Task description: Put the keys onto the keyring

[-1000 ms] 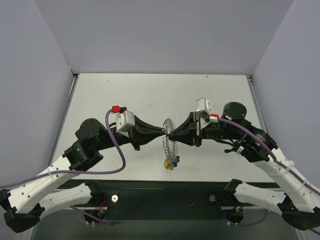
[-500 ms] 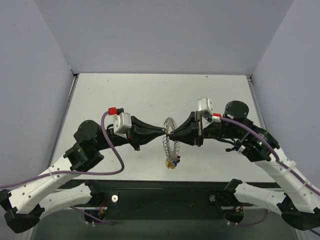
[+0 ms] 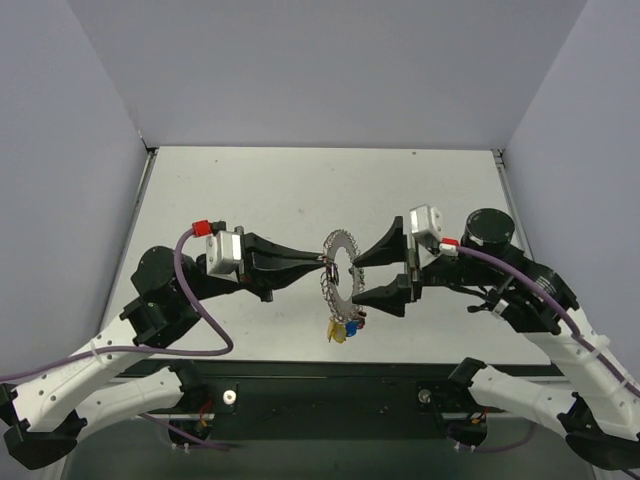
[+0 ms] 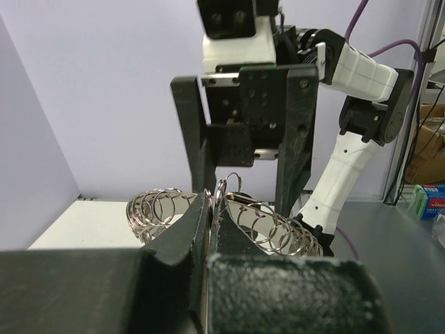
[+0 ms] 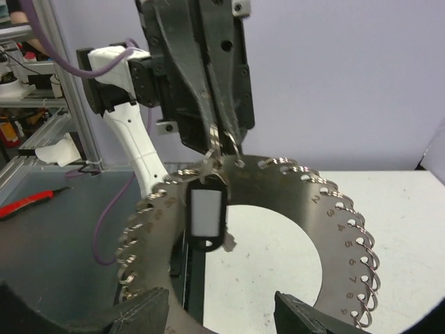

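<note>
The keyring is a flat silvery ring edged with small wire loops, held up in the air between the arms. My left gripper is shut on its upper edge, also seen in the left wrist view with the keyring behind the fingertips. My right gripper stands open, one jaw on each side of the ring's right part, touching nothing. Yellow, blue and red keys hang at the ring's bottom. In the right wrist view a black tag with a white label hangs from the keyring above the open right gripper.
The white table lies below both arms, with grey walls on three sides. A black base rail runs along the near edge between the arm bases.
My right gripper has opened and drawn back to the right, off the keyring. The left gripper has turned a little with the ring, which now faces the camera more.
</note>
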Controlling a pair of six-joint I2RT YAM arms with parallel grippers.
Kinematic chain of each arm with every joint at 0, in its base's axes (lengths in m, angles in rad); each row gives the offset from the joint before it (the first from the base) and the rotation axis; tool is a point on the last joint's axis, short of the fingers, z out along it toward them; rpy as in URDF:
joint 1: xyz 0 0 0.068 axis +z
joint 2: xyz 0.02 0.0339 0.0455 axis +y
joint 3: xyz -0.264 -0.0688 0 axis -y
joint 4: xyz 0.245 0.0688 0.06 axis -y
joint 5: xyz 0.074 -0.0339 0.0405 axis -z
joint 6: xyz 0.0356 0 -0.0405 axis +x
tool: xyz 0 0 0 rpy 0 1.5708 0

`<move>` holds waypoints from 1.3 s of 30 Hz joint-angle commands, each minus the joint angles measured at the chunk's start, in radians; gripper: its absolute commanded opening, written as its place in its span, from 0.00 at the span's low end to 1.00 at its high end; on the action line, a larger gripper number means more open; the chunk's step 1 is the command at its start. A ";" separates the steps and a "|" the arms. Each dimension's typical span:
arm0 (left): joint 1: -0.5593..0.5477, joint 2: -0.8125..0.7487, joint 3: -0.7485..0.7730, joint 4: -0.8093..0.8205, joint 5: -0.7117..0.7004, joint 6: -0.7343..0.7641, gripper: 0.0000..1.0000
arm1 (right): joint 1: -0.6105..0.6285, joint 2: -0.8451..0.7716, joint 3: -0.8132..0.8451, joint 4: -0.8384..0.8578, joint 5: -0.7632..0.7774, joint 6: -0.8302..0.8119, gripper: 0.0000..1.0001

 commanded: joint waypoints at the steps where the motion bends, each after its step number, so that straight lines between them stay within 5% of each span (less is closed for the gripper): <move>1: 0.007 0.003 0.061 0.047 0.039 0.006 0.00 | -0.005 -0.065 0.034 0.091 -0.021 0.000 0.58; 5: 0.009 0.014 0.070 0.005 0.057 0.019 0.00 | -0.007 -0.065 0.041 0.160 -0.034 0.047 0.48; 6: 0.007 0.017 0.073 -0.003 0.066 0.022 0.00 | -0.007 -0.055 0.046 0.184 -0.035 0.058 0.36; 8: 0.007 0.024 0.078 -0.022 0.074 0.025 0.00 | -0.007 -0.035 0.067 0.194 -0.054 0.083 0.27; 17: 0.009 0.026 0.081 -0.047 0.074 0.039 0.00 | -0.007 0.068 0.098 0.192 -0.064 0.121 0.23; 32: 0.009 0.028 0.102 -0.118 0.043 0.086 0.00 | -0.007 -0.004 0.057 0.209 0.038 0.124 0.21; 39: 0.009 0.031 0.110 -0.136 0.019 0.089 0.00 | -0.005 0.014 0.064 0.218 -0.043 0.157 0.21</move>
